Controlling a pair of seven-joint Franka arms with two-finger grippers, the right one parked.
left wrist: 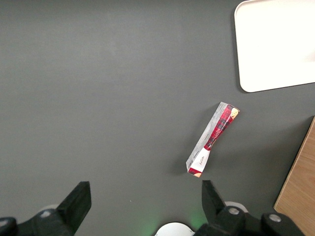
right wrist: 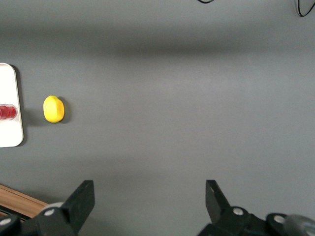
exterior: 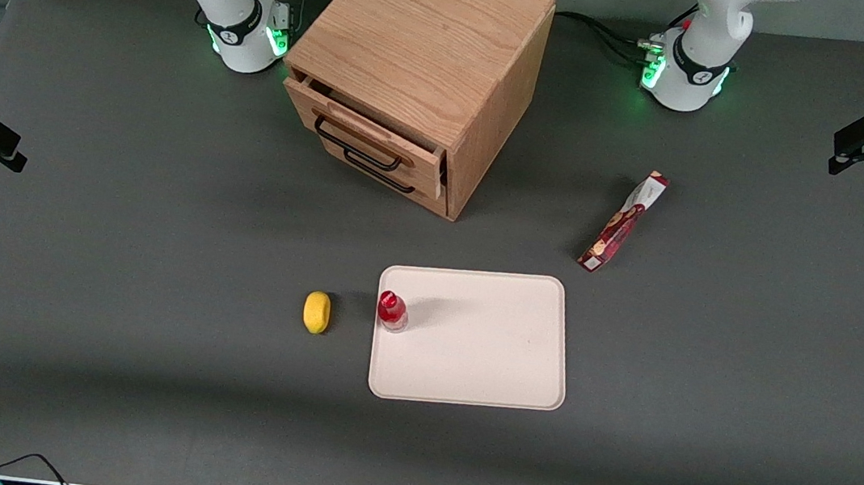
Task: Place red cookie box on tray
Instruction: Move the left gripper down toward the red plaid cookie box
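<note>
The red cookie box (exterior: pixel 623 222) (left wrist: pixel 213 139) lies on the dark table, its white end pointing toward the working arm's base. It is a little farther from the front camera than the cream-white tray (exterior: pixel 465 376) (left wrist: pixel 275 49) and is off the tray, not touching it. My gripper (exterior: pixel 848 156) (left wrist: pixel 145 201) hangs high above the table at the working arm's end, well apart from the box. Its fingers (left wrist: pixel 78 201) are open with nothing between them.
A small red-capped bottle (exterior: pixel 391 311) stands on the tray's edge nearest the parked arm's end. A yellow lemon (exterior: pixel 317 311) lies beside that edge on the table. The wooden drawer cabinet (exterior: pixel 419 70) (left wrist: pixel 301 187) stands farther from the front camera, its top drawer slightly open.
</note>
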